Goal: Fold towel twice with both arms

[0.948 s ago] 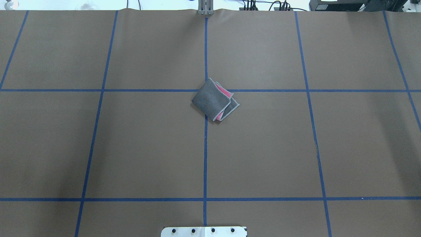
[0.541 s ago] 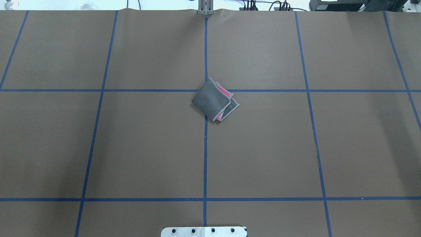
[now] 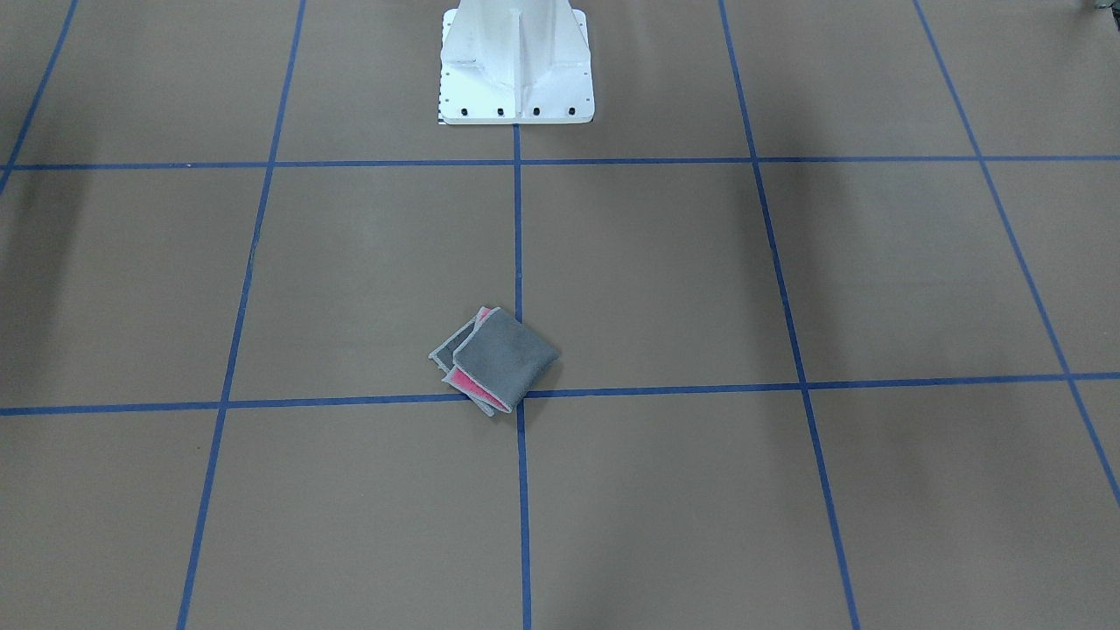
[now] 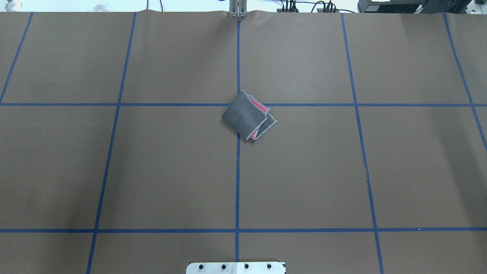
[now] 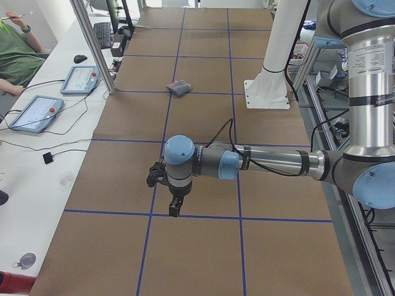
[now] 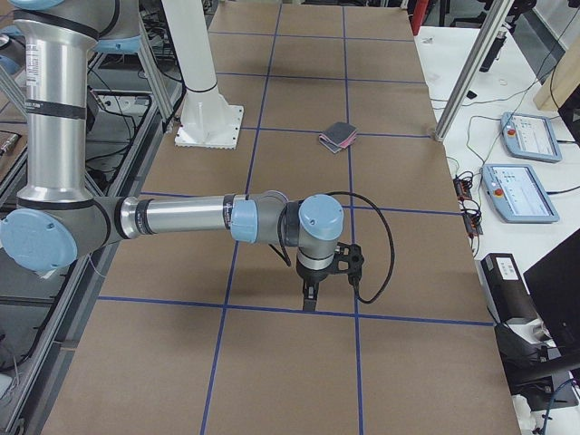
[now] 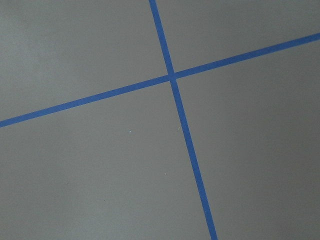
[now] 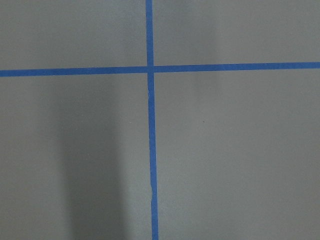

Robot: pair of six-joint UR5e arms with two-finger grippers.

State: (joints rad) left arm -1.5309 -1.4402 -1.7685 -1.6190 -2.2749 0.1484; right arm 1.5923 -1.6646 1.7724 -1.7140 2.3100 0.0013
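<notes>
The towel (image 4: 243,114) lies folded into a small square at the table's centre, grey face up, with pink showing between the layers at one edge (image 3: 503,354). No gripper touches it. The left arm stretches low over the table far from the towel (image 5: 179,88). Its gripper (image 5: 174,209) points down above a blue tape line, and I cannot tell whether it is open or shut. The right arm does the same at the other end, away from the towel (image 6: 337,136). Its gripper (image 6: 310,299) is open. Both wrist views show only brown paper and blue tape.
The white pedestal base (image 3: 516,70) stands at the robot's side of the table. Blue tape lines grid the brown paper. Along the operators' side are two tablets (image 5: 36,113) (image 6: 521,193), aluminium posts (image 5: 92,43) and a seated person (image 5: 15,52).
</notes>
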